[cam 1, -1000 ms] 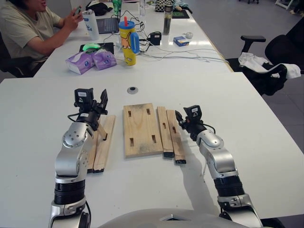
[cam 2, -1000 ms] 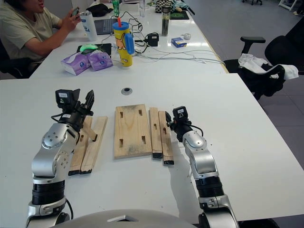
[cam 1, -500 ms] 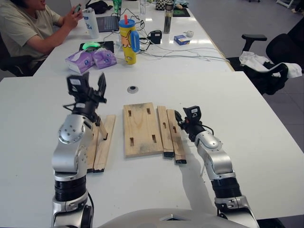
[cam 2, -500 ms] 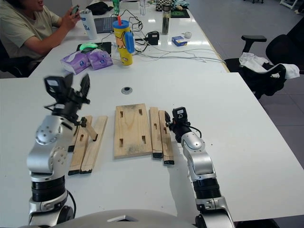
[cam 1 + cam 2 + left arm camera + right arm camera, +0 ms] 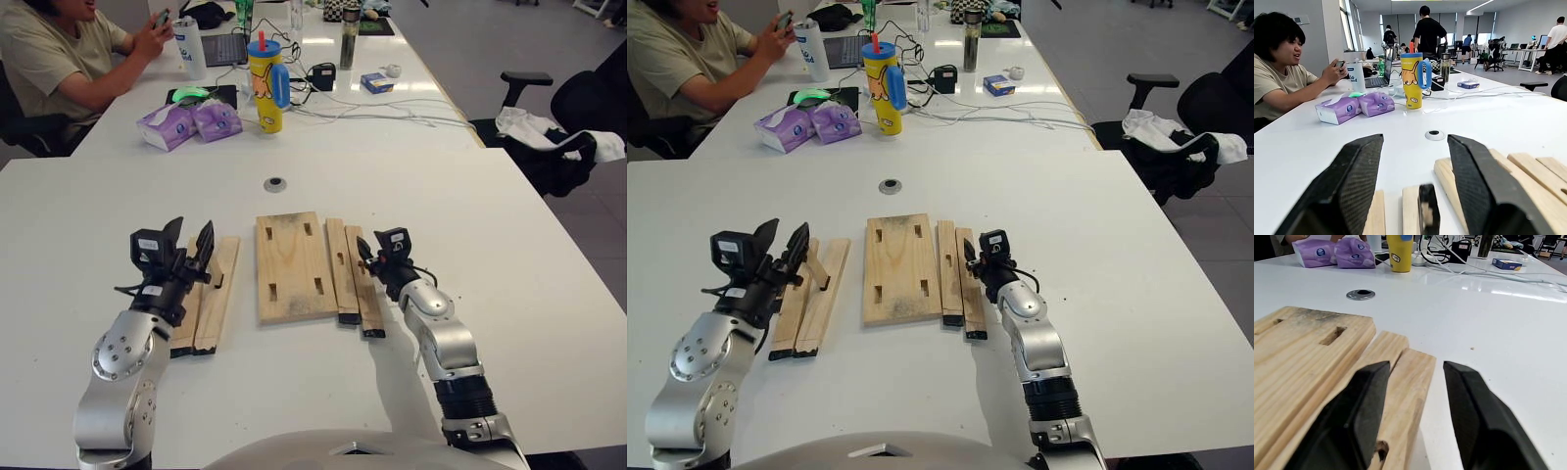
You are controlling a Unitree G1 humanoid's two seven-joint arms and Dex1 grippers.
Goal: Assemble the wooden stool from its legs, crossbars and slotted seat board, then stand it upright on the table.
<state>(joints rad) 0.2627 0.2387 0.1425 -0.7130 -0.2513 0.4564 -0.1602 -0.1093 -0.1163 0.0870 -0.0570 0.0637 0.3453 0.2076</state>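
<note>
Left gripper (image 5: pixel 189 238) is hovering, fingers spread, above the left planks (image 5: pixel 217 294); right gripper (image 5: pixel 363 254) is reaching low, unclenched, over the right plank (image 5: pixel 366 299).

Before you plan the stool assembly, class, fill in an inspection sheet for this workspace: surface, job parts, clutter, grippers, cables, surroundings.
Surface: white table with a round metal grommet.
Job's things: slotted seat board lying flat; right planks side by side beside it; left planks likewise, a short piece on them; nothing joined yet.
Clutter: on the far table, tissue packs, yellow cup, blue box.
Grippers: left gripper open above the left planks; right gripper open, low at the far end of the outer right plank.
Cables: white cables on the far table.
Surroundings: office chair with a cloth draped on it.
</note>
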